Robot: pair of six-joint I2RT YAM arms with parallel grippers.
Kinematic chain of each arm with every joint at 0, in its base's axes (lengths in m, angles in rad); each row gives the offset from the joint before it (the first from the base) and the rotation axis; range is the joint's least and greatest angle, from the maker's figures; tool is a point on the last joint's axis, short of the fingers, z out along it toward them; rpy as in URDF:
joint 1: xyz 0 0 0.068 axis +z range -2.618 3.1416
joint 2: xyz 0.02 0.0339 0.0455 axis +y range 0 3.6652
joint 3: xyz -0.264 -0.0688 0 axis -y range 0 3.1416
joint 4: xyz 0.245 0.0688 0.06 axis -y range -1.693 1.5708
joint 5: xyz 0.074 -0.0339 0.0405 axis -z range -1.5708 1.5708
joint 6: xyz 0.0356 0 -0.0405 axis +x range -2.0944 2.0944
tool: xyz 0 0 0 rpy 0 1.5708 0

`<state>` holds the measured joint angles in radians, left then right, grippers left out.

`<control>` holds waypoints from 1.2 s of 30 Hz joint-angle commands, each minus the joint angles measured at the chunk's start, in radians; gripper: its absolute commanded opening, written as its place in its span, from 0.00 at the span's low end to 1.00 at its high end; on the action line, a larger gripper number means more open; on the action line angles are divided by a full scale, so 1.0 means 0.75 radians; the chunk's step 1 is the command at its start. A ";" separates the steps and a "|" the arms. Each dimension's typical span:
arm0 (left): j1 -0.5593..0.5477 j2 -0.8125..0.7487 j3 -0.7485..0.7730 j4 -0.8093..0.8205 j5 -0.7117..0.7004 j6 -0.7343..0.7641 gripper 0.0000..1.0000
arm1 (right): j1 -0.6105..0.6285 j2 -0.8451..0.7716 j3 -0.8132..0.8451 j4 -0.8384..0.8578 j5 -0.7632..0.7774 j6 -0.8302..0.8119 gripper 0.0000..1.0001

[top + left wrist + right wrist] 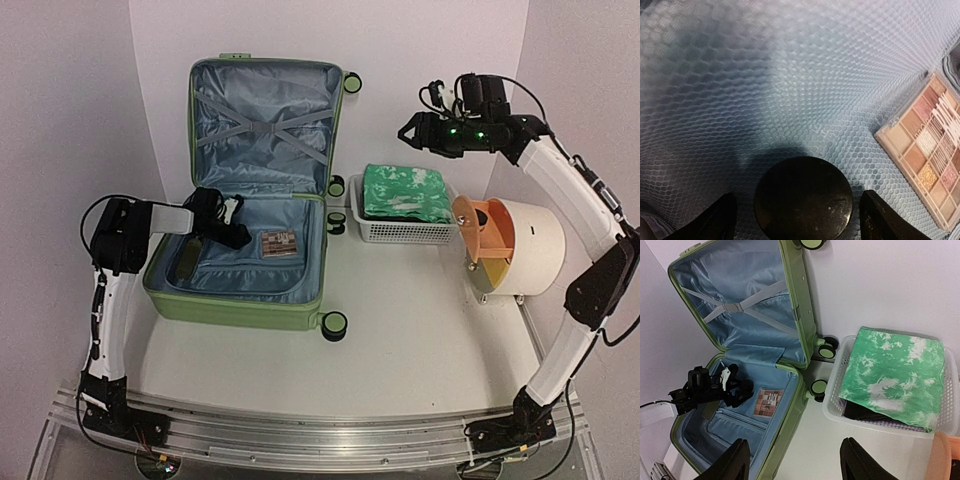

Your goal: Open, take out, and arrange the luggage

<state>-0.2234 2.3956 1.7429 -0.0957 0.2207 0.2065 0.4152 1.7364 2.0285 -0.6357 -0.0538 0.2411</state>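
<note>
The light-green luggage [240, 308] lies open on the table, lid upright at the back with crossed straps, grey-blue lining showing; it also shows in the right wrist view [806, 315]. My left gripper [233, 236] is down inside the lower half, open. In its wrist view its jaws [797, 202] stand either side of a black round compact [802, 192] on the mesh lining, with a gap on each side. An eyeshadow palette [280, 245] lies just right of it [927, 150]. My right gripper [409, 130] is open and empty, high above the basket [795, 457].
A white mesh basket [404, 234] holding a folded green-and-white cloth [405, 193] stands right of the suitcase wheels. A cream cylinder with an orange face [530, 245] stands at the right edge. White walls close in the back and sides.
</note>
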 commanded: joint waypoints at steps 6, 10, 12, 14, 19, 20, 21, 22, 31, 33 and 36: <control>0.001 0.070 0.113 0.098 -0.030 0.049 0.57 | 0.004 -0.065 0.004 0.067 -0.003 0.010 0.63; 0.001 0.059 0.082 0.121 0.033 0.063 0.52 | 0.004 -0.058 0.000 0.066 -0.014 0.008 0.63; 0.002 0.057 0.077 0.122 0.068 0.073 0.47 | 0.005 -0.053 -0.004 0.066 -0.023 0.008 0.63; 0.004 0.055 0.079 0.122 0.090 0.086 0.38 | 0.005 -0.049 -0.011 0.067 -0.028 0.010 0.64; 0.011 -0.004 0.059 0.096 0.117 0.185 0.04 | 0.004 -0.043 -0.034 0.067 -0.061 0.035 0.64; 0.014 -0.031 0.034 0.086 0.141 0.235 0.01 | 0.004 -0.043 -0.040 0.067 -0.070 0.040 0.63; 0.016 -0.064 -0.003 0.076 0.165 0.305 0.00 | 0.003 -0.044 -0.046 0.068 -0.079 0.045 0.63; 0.016 -0.106 -0.026 0.064 0.194 0.381 0.00 | 0.004 -0.045 -0.052 0.068 -0.086 0.049 0.63; 0.012 -0.455 -0.080 -0.441 0.602 1.029 0.00 | 0.057 0.021 -0.058 0.079 -0.162 0.212 0.63; 0.008 -0.511 -0.023 -0.642 0.703 1.193 0.00 | 0.082 0.068 -0.052 0.099 -0.226 0.312 0.65; -0.017 -0.560 0.094 -0.931 0.791 1.415 0.00 | 0.156 0.145 -0.041 0.179 -0.310 0.419 0.69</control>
<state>-0.2162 2.0917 1.6910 -0.4662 0.6277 0.9482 0.4663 1.7621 1.9823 -0.5888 -0.1814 0.4150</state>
